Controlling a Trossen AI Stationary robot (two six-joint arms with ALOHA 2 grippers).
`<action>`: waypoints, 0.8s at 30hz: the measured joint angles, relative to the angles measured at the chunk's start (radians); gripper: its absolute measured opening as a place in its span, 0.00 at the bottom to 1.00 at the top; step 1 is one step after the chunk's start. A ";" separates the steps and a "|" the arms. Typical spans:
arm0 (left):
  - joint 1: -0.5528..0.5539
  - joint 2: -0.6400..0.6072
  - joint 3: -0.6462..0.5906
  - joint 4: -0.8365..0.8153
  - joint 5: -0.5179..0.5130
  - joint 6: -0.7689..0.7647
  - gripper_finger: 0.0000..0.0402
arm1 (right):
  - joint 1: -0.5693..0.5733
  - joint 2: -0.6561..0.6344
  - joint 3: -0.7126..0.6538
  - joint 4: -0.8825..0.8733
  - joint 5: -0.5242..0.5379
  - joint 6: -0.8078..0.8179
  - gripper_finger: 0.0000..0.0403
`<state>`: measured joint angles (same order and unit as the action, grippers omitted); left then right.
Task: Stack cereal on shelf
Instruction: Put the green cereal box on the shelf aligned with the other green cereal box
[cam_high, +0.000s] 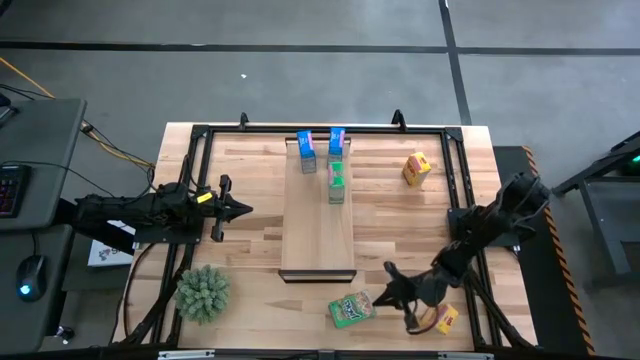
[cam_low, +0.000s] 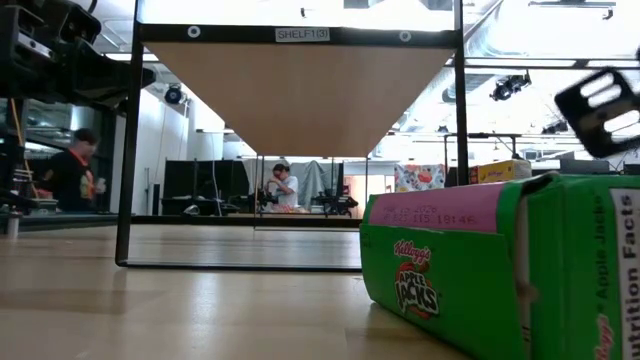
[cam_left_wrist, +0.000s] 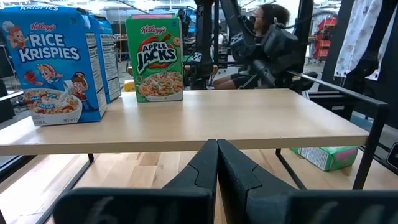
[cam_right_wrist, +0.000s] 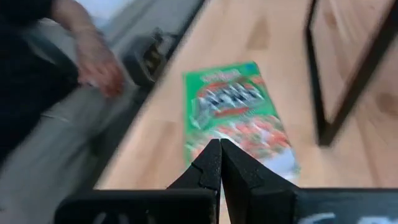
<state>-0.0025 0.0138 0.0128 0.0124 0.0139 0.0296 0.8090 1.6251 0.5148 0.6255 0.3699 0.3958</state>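
Near table front edge: right gripper (closed) beside flat green cereal box.

A robotics lab: butcher-block table on concrete floor, desk keyboard, people at background workbenches.

A spiky green plant sits at one near corner of the butcher-block tabletop. Beside the table, a computer mouse and what looks like a keyboard rest on a grey desk.
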 joint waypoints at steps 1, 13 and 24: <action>0.000 0.000 0.000 0.001 0.000 0.000 0.01 | 0.001 0.014 0.000 -0.003 0.019 0.000 0.00; 0.000 0.000 0.000 0.000 0.000 0.000 0.01 | -0.009 0.065 0.000 0.038 0.040 0.014 0.00; 0.000 0.000 0.000 0.000 0.000 0.000 0.01 | -0.010 0.065 0.000 0.027 0.022 0.033 0.00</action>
<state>-0.0023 0.0135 0.0128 0.0126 0.0139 0.0296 0.7986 1.6905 0.5152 0.6529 0.3923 0.4289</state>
